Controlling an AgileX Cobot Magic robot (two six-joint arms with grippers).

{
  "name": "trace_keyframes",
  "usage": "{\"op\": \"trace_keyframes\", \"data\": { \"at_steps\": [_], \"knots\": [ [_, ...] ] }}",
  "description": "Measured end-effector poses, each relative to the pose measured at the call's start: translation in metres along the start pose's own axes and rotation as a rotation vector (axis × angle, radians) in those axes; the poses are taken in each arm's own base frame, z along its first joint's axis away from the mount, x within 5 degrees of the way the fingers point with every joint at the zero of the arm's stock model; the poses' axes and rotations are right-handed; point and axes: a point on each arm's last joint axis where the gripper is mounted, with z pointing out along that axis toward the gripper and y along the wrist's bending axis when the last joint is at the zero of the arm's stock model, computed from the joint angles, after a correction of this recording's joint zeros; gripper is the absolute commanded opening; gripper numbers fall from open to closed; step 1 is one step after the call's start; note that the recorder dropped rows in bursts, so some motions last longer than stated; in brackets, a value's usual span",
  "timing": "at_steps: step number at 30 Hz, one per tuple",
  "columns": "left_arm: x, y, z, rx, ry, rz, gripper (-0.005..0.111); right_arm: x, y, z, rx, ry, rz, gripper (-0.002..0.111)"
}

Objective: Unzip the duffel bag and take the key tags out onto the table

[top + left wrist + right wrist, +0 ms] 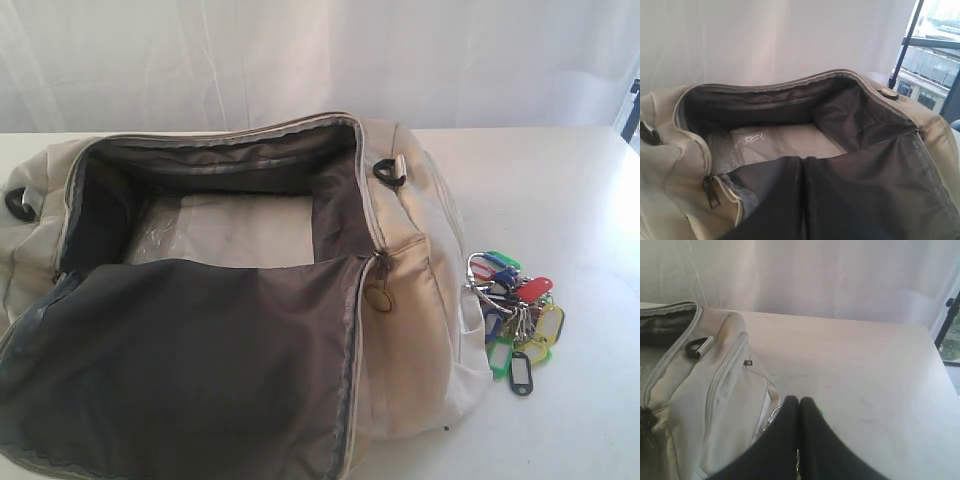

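Duffel bag (420, 330) lies on the bench (580, 200) with the main zip undone all round. Its top flap (180, 370) is folded out toward the near edge, grey lining up.

Left hand (802, 161): fingers nearly together, most likely something thin between them. It hangs over the flap and faces into the open compartment.

Right hand (799, 401): closed tight and holding nothing. It is beside the right end of the bag, above the bench. A metal ring and a speck of green show past the fingertips; the rest there is hidden by my fingers.

Key tags (515, 325) are out of the bag. They lie in one bunch on the bench just beside its right end, with red, green, blue, yellow and black tags on metal rings. Whether the nearest ring touches the fabric I cannot tell.

A dark zipper pull (381, 295) hangs at the right near corner of the opening.

Inside, the floor is pale, with a clear plastic sheet (160, 235) lying on it toward the left. I see no other contents.

On the far right of the rim is a black D-ring (388, 172).

Beyond that is bare bench, then a white curtain (320, 60). A window (932, 60) shows at the edge of the left wrist view.
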Motion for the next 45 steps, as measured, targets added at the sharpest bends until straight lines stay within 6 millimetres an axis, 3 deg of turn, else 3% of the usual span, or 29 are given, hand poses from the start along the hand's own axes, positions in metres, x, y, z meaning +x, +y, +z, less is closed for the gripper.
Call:
{"op": "trace_keyframes", "data": {
  "at_steps": [7, 15, 22, 31, 45],
  "knots": [
    [0.003, 0.004, 0.001, -0.035, -0.009, -0.038, 0.0, 0.0, 0.0, 0.0, 0.0, 0.0, 0.002, 0.0],
    [0.048, 0.04, 0.003, -0.35, 0.121, -0.135, 0.0, 0.0, 0.0, 0.0, 0.0, 0.0, 0.002, 0.0],
    [0.068, 0.048, -0.001, -0.417, 0.278, -0.013, 0.0, 0.0, 0.0, 0.0, 0.0, 0.0, 0.002, 0.0],
    [0.072, 0.039, 0.002, -0.265, 0.355, 0.24, 0.0, 0.0, 0.0, 0.0, 0.0, 0.0, 0.002, 0.0],
    [0.072, 0.041, 0.002, -0.323, 0.339, 0.173, 0.0, 0.0, 0.0, 0.0, 0.0, 0.0, 0.002, 0.0]
  ]
}}
